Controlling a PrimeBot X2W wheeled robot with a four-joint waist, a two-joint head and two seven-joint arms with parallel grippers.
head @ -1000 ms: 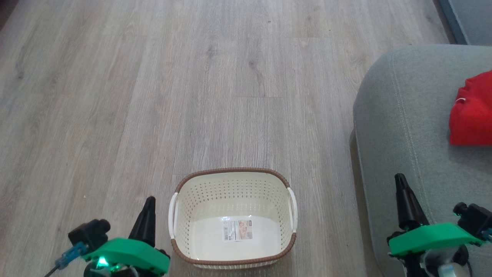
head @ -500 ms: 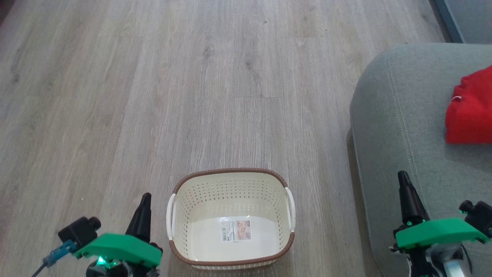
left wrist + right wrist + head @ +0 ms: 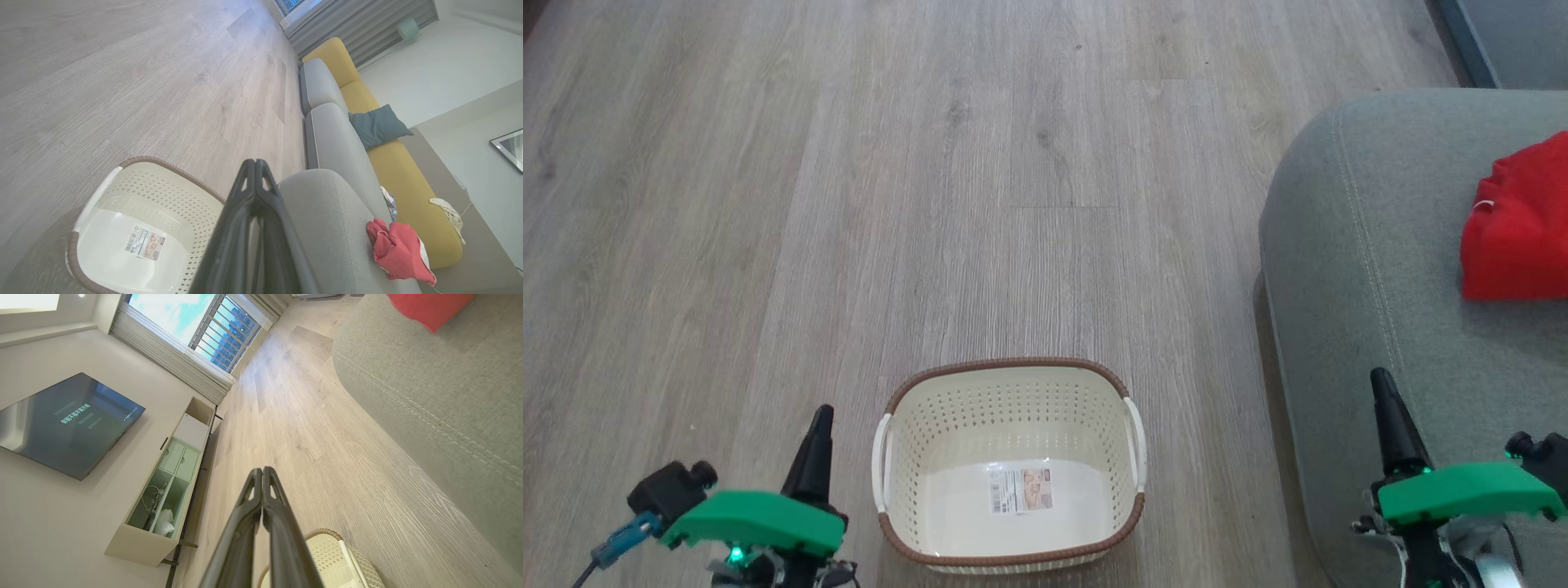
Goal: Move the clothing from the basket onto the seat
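Note:
The cream basket [image 3: 1009,380] with its brown rim stands on the wood floor, holding nothing but the sticker [image 3: 1020,490] on its bottom; it also appears in the left wrist view [image 3: 163,192] and the right wrist view [image 3: 327,547]. Red clothing [image 3: 1515,220] lies on the grey-green seat [image 3: 1372,269] at the right, seen too from the left wrist [image 3: 398,251] and right wrist [image 3: 429,308]. My left gripper [image 3: 821,416] is shut, just left of the basket. Shut and holding nothing, my right gripper [image 3: 1380,384] hovers over the seat's near part.
Wood floor [image 3: 931,163] stretches ahead and to the left. A sofa with yellow cushions [image 3: 359,98] and a teal pillow [image 3: 378,124] runs behind the seat. Across the room a TV [image 3: 65,424] hangs above a low cabinet [image 3: 163,486].
The head view has shifted a little, so the seat and clothing sit further left in it. Both grippers have stayed at about the same height, still shut.

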